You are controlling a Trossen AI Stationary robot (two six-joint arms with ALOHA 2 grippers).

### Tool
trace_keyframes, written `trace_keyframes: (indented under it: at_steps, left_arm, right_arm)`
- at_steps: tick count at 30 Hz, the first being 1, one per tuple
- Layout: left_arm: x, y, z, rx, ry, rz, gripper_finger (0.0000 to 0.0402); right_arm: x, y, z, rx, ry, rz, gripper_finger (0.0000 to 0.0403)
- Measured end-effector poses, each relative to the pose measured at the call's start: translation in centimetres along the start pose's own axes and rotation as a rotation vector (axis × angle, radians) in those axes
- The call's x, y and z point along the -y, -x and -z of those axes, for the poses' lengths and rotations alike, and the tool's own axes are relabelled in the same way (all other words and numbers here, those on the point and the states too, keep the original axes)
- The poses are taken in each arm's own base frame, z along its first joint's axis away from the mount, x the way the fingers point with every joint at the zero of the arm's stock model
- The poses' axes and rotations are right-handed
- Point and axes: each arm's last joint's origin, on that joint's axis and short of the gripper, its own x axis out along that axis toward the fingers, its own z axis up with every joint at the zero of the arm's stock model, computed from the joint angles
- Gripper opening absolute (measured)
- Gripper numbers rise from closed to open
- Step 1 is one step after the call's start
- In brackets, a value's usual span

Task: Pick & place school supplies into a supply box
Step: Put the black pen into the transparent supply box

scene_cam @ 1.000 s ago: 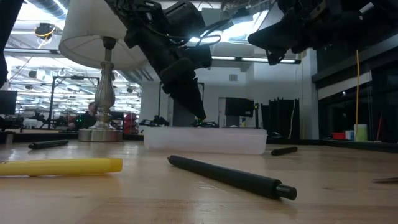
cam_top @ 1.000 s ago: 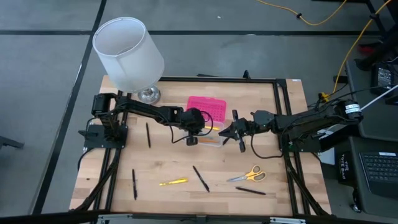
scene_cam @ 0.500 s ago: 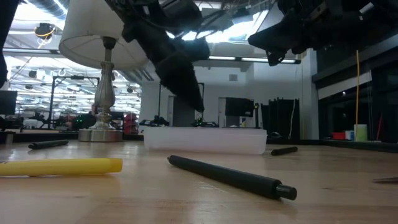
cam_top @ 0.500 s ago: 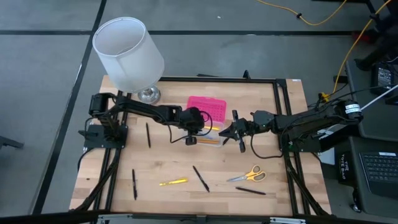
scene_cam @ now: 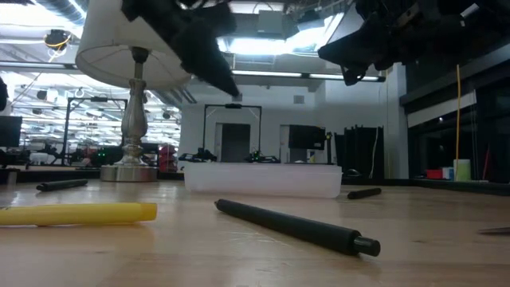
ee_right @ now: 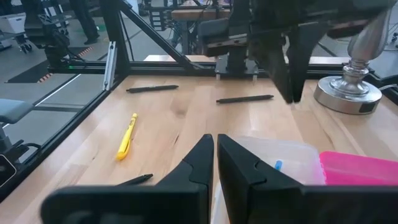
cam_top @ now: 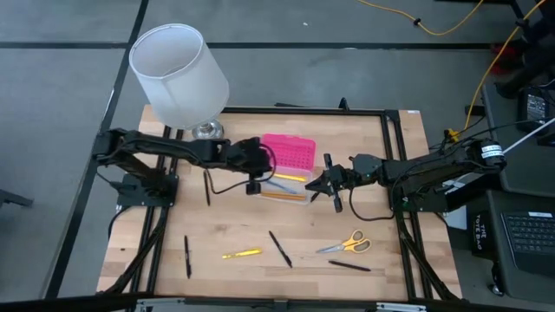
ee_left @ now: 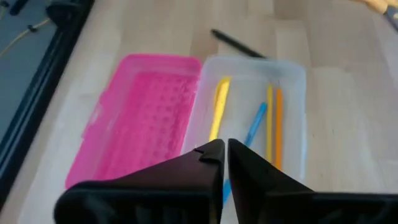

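Note:
The supply box lies open at mid-table: its pink lid (cam_top: 288,152) is flat on the far side and its clear base (cam_top: 284,187) holds yellow, blue and orange pens (ee_left: 252,121). My left gripper (cam_top: 254,182) (ee_left: 225,148) is shut and empty, raised just off the base's left end. My right gripper (cam_top: 317,191) (ee_right: 215,144), also shut and empty, hovers off the base's right end. Several supplies lie flat on the near half of the table: a yellow pen (cam_top: 241,253), black pens (cam_top: 279,248) (cam_top: 186,256) (cam_top: 349,266) and yellow-handled scissors (cam_top: 345,243).
A white-shaded lamp (cam_top: 179,74) stands on its metal foot (ee_right: 348,93) at the far left corner. Another black pen (cam_top: 206,187) lies left of the box. A black frame (cam_top: 390,156) edges the table. Bare wood shows between the box and the near supplies.
My left gripper has risen from just above the box's base and drawn back toward the table's left, with its arm folding back. The box, the loose supplies and my right arm have stayed put.

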Motion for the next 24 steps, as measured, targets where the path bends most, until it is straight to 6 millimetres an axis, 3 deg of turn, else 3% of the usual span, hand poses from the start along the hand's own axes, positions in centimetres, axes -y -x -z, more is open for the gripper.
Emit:
trace_keyframes:
  at_steps: [12,24]
  left_arm:
    - [0.2,3.5,6.5,0.202,0.114,-0.003,0.0003]
    - [0.2,6.2,9.0,0.415,0.138,-0.01,0.0003]
  right_arm:
    - [0.0,0.0,0.1,-0.009,-0.004,0.002,0.0028]
    - [0.0,0.0,0.1,-0.007,-0.004,0.002,0.0028]
